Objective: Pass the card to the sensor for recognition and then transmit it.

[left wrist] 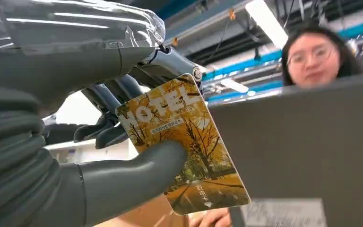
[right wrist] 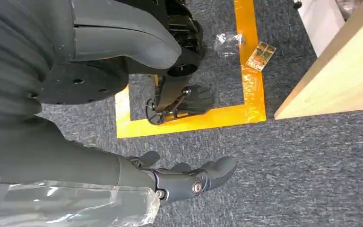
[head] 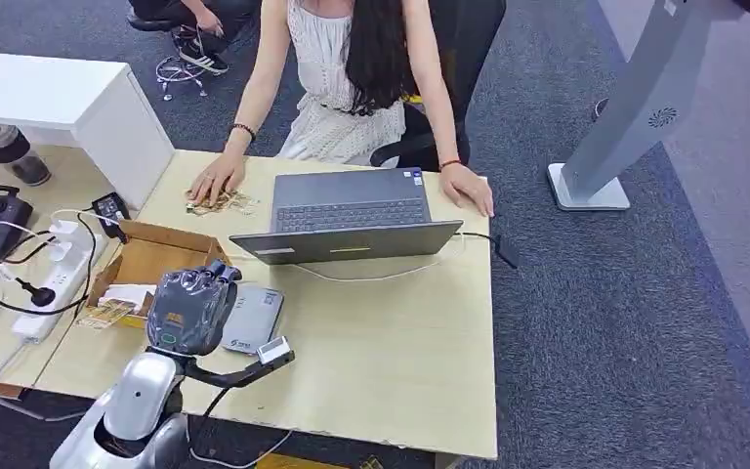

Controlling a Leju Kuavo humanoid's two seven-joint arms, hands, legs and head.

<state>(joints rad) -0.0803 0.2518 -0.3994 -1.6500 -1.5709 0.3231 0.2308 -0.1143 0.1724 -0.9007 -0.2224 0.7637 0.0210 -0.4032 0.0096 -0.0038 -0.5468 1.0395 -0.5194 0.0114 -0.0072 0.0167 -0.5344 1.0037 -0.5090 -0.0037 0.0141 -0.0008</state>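
Overhead, left hand [head: 192, 311] hides card [left wrist: 184, 146] (wrist view: pinched); right hand [right wrist: 189, 177] released.

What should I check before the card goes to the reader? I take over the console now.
1. Card held by left robot hand: ok, thumb presses its face.
2. Card reader on the table beside that hand: ok.
3. Card over the reader: cannot tell.
4. Laptop apart from the hand: ok.
5. Person's hands away from the reader: ok.
6. Right robot hand holds nothing, over the carpet: ok.
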